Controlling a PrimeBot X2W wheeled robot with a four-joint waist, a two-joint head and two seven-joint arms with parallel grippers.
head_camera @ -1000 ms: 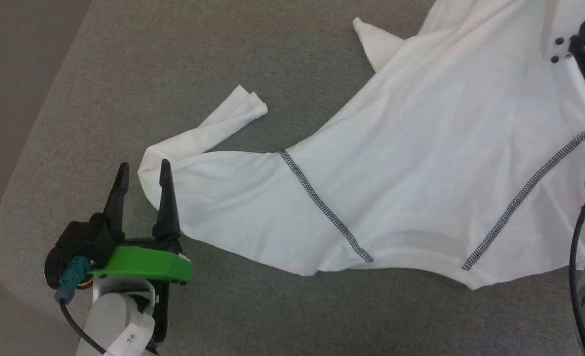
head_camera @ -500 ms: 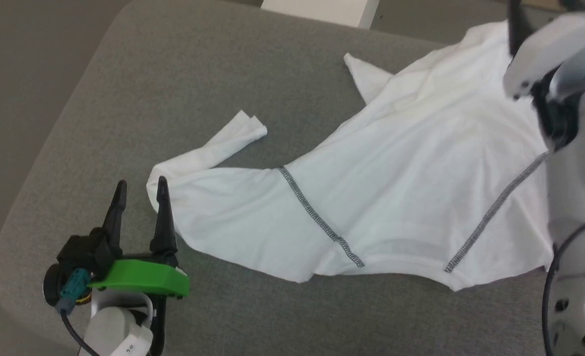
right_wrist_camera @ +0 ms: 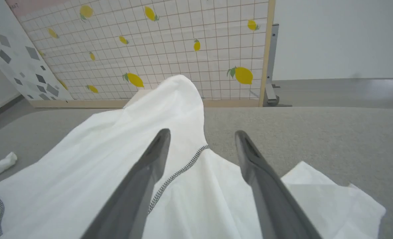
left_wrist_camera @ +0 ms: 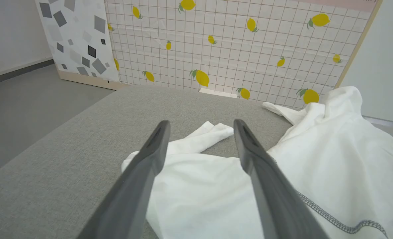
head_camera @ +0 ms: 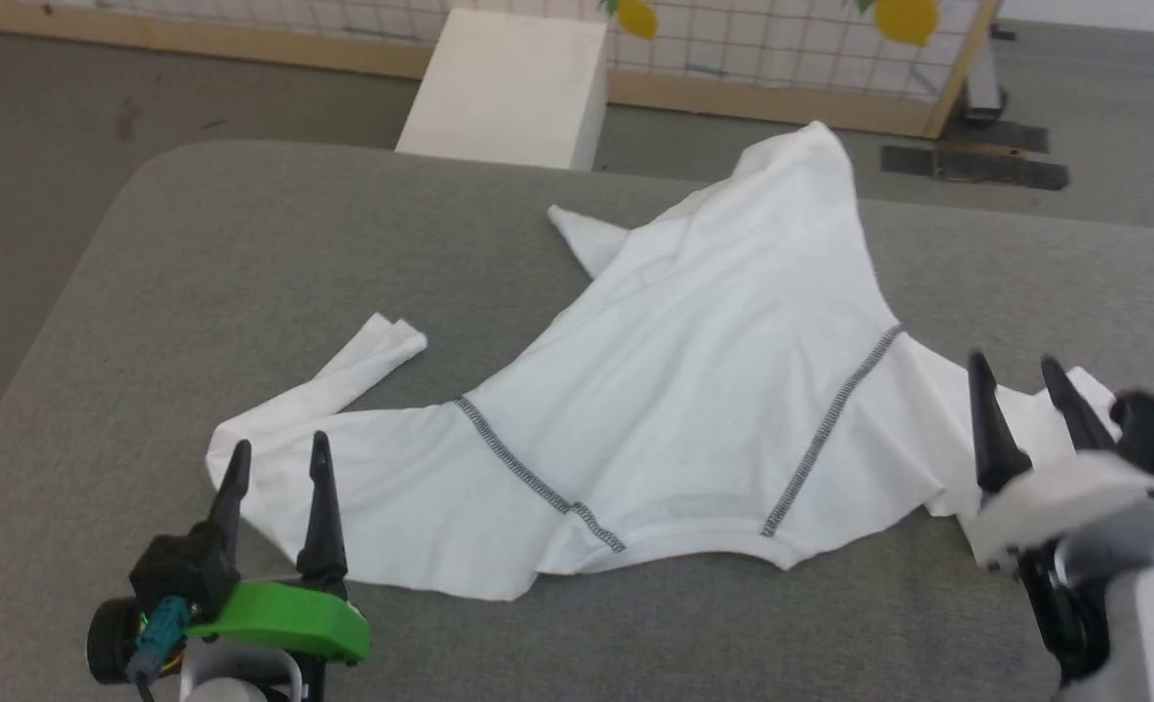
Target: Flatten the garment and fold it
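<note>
The garment [head_camera: 694, 390], a big white shirt with dark stitched seams, lies spread on the grey table [head_camera: 197, 244], its far part bunched up into a peak. One sleeve folds back at the left. My left gripper [head_camera: 275, 458] is open at the near left, its fingers over the sleeve's bend; the left wrist view shows the white sleeve [left_wrist_camera: 196, 172] between the fingers. My right gripper [head_camera: 1020, 375] is open at the near right, above the shirt's right edge. In the right wrist view the garment [right_wrist_camera: 117, 156] lies under its fingers with nothing held.
A white box [head_camera: 509, 88] stands on the floor beyond the table's far edge. Behind it runs a lemon-print grid panel [head_camera: 782, 49] with a wooden frame. The table's rounded corner [head_camera: 138, 175] is at the far left, with grey floor beyond.
The head camera has tilted up, showing the floor and panel. My right gripper has opened, let go of the garment and moved across to the near right. The left gripper has moved a little.
</note>
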